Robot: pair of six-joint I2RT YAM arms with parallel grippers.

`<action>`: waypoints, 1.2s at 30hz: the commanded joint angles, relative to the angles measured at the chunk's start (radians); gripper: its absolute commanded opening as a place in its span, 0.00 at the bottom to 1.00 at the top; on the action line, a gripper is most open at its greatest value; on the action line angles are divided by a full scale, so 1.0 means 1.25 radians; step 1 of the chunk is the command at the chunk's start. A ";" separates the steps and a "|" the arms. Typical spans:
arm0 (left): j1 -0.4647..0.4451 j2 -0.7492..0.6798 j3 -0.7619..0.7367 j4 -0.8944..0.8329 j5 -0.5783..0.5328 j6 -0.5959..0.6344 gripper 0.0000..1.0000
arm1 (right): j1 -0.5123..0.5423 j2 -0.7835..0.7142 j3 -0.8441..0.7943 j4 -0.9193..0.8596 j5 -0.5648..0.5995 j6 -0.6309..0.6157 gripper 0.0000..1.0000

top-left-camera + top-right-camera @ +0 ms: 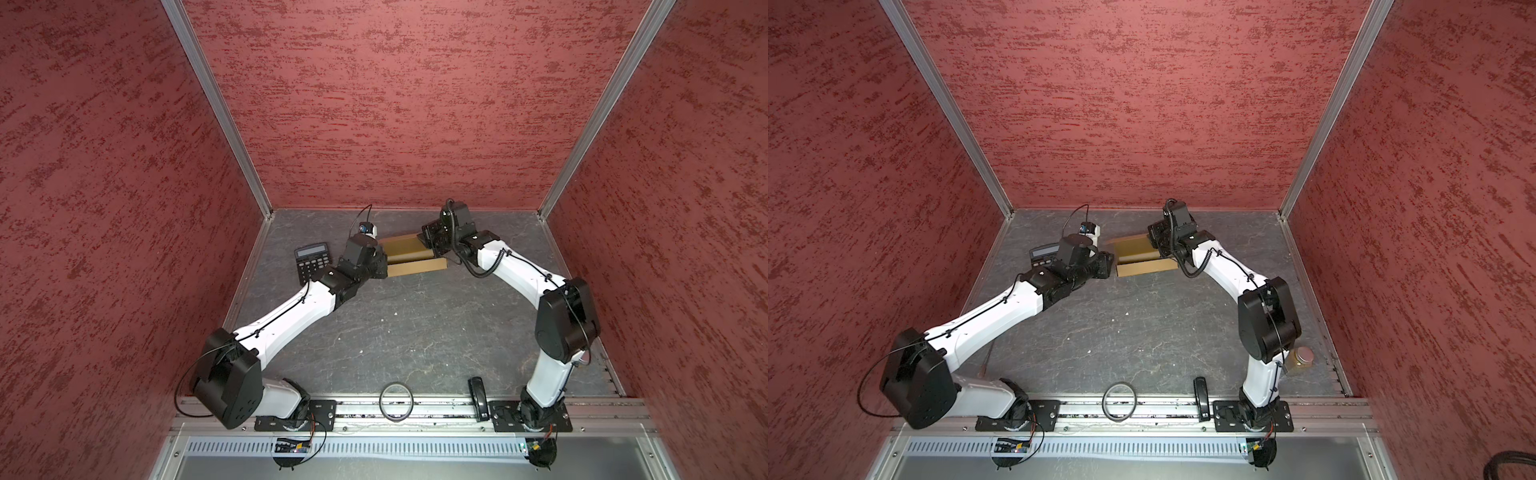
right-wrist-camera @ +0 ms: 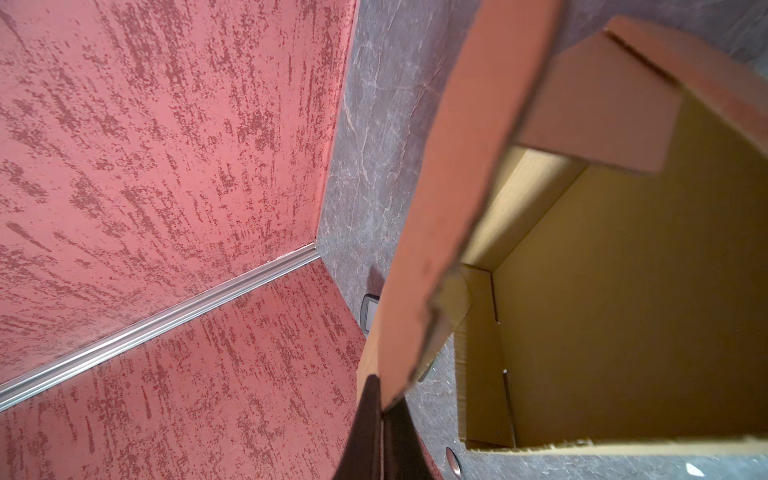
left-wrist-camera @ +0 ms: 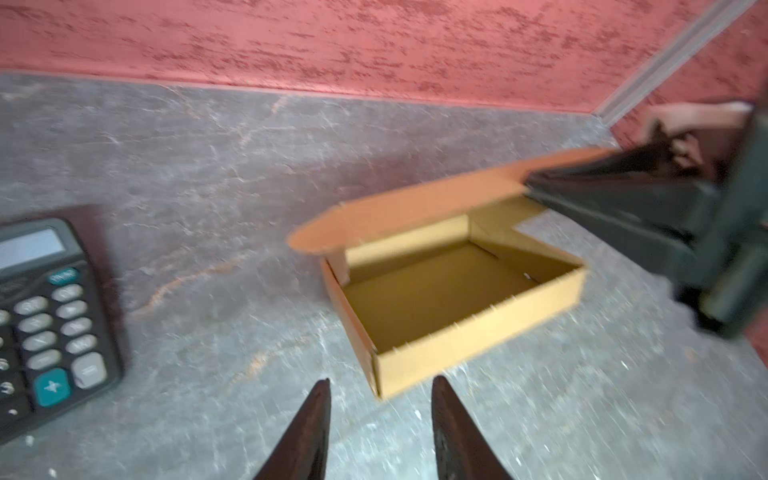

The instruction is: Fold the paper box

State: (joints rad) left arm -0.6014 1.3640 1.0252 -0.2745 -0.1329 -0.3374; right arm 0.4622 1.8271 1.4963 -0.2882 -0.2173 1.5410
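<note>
The paper box [image 3: 436, 299] is a shallow tan cardboard mailer standing open on the grey table near the back wall, seen in both top views [image 1: 411, 255] [image 1: 1138, 257]. Its lid [image 2: 449, 208] is raised and tilts over the cavity. My right gripper [image 2: 386, 395] is shut on the lid's front flap at its right end and holds it up; it reaches in from the right [image 3: 530, 180]. My left gripper [image 3: 382, 386] is open with nothing between its fingers, just off the box's near left corner and apart from it.
A black calculator [image 1: 311, 262] [image 3: 45, 324] lies left of the box, beside my left wrist. A ring [image 1: 396, 401] and a black object [image 1: 478, 397] lie at the front rail. A small jar [image 1: 1302, 357] stands behind the right arm. Red walls enclose the table.
</note>
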 commanded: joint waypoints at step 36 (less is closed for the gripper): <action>-0.098 0.306 0.028 0.265 0.057 -0.061 0.33 | 0.007 -0.048 -0.075 0.019 0.017 0.062 0.00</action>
State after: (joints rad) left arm -0.7338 1.7237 1.0260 0.0013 -0.0143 -0.4122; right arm 0.4633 1.7981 1.4197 -0.2581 -0.2173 1.5452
